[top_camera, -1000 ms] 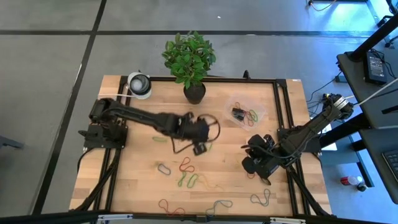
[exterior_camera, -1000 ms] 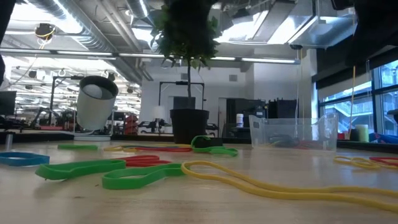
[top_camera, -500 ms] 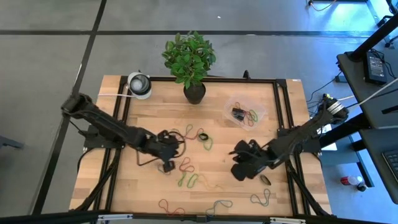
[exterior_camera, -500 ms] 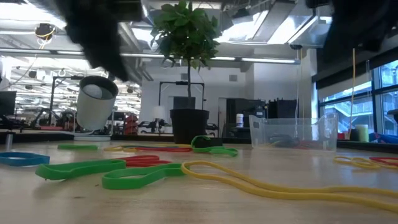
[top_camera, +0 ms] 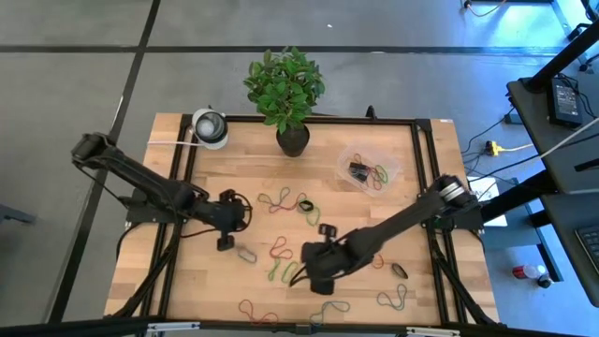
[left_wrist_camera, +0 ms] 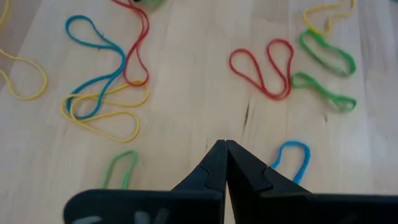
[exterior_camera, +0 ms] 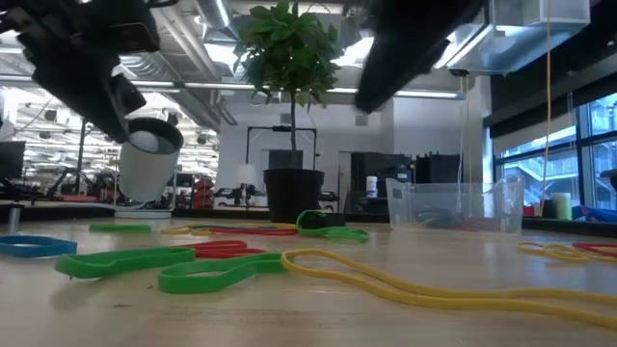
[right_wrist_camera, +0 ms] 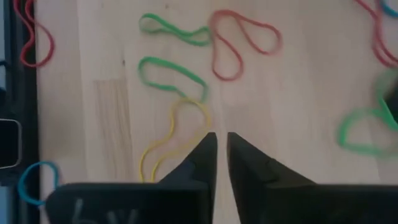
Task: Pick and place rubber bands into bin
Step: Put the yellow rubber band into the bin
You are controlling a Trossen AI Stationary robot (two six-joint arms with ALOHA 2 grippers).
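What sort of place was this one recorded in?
Probably an open robotics lab or workshop: a wooden table on a concrete floor, exposed ceiling ducts, and equipment racks in the hall behind.

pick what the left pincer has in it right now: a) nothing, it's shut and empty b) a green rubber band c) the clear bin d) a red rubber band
a: in the left wrist view the left pincer has its fingertips pressed together over bare wood, with nothing between them; the nearest rubber bands lie flat on the table ahead of it.
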